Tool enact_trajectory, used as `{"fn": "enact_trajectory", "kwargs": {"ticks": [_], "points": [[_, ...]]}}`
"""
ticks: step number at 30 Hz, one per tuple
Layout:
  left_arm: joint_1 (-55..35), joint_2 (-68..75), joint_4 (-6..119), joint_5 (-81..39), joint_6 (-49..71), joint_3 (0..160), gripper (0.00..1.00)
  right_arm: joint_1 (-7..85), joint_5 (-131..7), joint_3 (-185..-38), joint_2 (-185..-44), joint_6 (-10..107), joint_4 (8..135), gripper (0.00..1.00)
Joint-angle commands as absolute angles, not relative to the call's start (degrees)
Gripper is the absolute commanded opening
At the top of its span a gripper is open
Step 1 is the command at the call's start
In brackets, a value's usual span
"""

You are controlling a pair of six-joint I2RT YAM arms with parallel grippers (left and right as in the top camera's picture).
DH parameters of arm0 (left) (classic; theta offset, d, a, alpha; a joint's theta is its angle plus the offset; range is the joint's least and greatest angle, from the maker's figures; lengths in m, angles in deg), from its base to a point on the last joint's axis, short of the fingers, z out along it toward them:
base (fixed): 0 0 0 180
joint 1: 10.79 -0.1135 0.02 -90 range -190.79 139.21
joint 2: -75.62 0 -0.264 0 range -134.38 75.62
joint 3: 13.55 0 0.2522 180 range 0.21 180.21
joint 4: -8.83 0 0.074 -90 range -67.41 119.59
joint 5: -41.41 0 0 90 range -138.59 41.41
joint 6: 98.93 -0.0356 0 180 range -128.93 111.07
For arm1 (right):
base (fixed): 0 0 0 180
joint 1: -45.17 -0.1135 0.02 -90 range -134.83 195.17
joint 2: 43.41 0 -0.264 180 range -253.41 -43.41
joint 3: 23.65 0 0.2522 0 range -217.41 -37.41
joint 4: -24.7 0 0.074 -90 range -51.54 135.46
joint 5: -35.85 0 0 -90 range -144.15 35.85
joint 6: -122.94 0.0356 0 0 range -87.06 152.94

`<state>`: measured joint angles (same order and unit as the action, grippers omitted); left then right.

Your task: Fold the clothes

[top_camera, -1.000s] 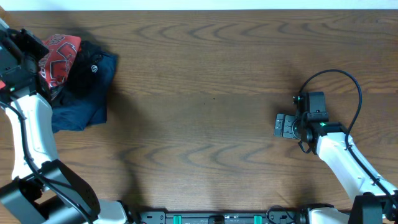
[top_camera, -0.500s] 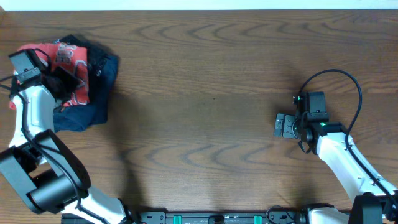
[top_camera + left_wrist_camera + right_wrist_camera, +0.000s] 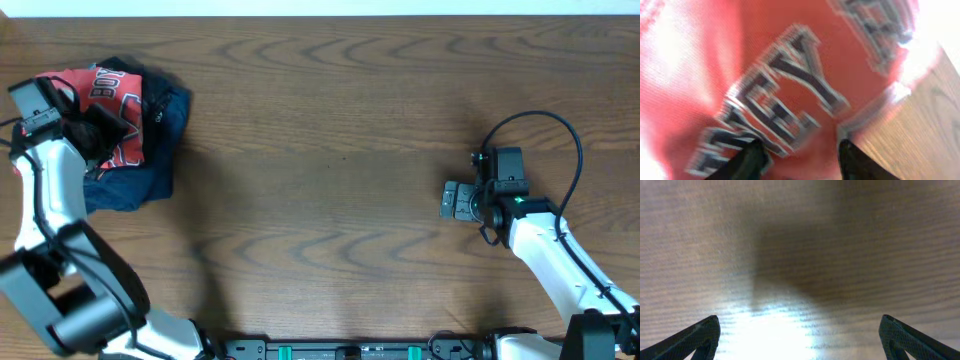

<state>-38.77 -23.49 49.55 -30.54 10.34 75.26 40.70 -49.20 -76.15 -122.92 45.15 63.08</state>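
Two claws, one coral-red T-shirt (image 3: 116,96) folded at upper left.
Left gripper (image 3: 799,159) stands part-spread against the shirt's lettering; a hold cannot be told. Right gripper (image 3: 453,202) gapes wide above the wooden table (image 3: 330,150), touching nothing.

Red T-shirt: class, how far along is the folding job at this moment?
The folding looks done: the red T-shirt lies folded on the navy garments at the left end of the table. In hand: the left hand is at the shirt's lettering, grip unclear; the right hand hovers open over bare wood. Left: no folds, only drawing the arm back.
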Motion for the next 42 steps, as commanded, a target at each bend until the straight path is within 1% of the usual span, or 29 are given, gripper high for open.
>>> {"fn": "enact_trajectory", "kwargs": {"ticks": [1,4,5,9,13,17,22,25,27,32,33,34,38,42], "points": [[-35.65,-15.21,49.24,-27.99,7.59,75.13,0.67,41.62,-49.57,-76.09,-123.22,46.00,61.29,0.99],[-31.21,-10.75,48.50,-27.09,6.87,75.13,0.92,41.62,-52.31,-76.48,-123.12,45.98,58.25,0.99],[-29.09,-9.46,48.33,-27.15,5.75,75.13,0.98,41.62,-53.46,-76.92,-123.12,45.98,57.14,0.99],[-20.87,-6.55,49.33,-28.36,0.26,75.13,0.98,41.62,-57.90,-79.78,-123.12,45.28,52.22,0.99],[-14.69,-5.11,56.00,-31.31,-0.61,75.13,0.98,41.93,-58.45,-85.96,-123.01,43.07,53.53,0.99],[-13.22,-3.73,66.44,-31.26,-1.37,75.13,0.98,43.30,-57.88,-92.78,-121.08,42.77,59.43,0.99],[-13.20,-0.43,78.49,-31.44,-1.46,75.10,0.99,46.10,-57.57,-95.01,-113.74,44.27,62.75,0.99],[-12.68,3.26,82.03,-34.78,-1.86,74.51,0.90,47.33,-55.23,-94.97,-108.25,46.02,67.58,0.99],[-11.82,7.54,81.48,-38.35,-1.86,72.79,0.88,47.63,-52.92,-94.25,-103.99,46.68,70.69,0.99],[-8.37,23.85,72.85,-42.13,-1.57,64.18,0.88,47.57,-50.36,-87.54,-90.75,47.58,71.43,0.99],[-8.00,27.19,71.12,-42.26,-1.53,62.30,0.88,47.57,-49.29,-85.64,-87.55,48.27,71.43,0.99],[-7.80,30.73,69.24,-42.26,-1.61,60.22,0.98,47.57,-48.02,-83.74,-84.38,49.30,71.43,0.99],[-7.85,39.81,63.76,-42.21,-1.59,56.09,0.98,47.57,-43.65,-78.12,-75.05,50.92,71.52,0.99],[-7.85,44.40,64.30,-42.21,-1.59,55.94,0.98,47.57,-43.02,-75.28,-70.51,50.92,73.46,0.99]]}}
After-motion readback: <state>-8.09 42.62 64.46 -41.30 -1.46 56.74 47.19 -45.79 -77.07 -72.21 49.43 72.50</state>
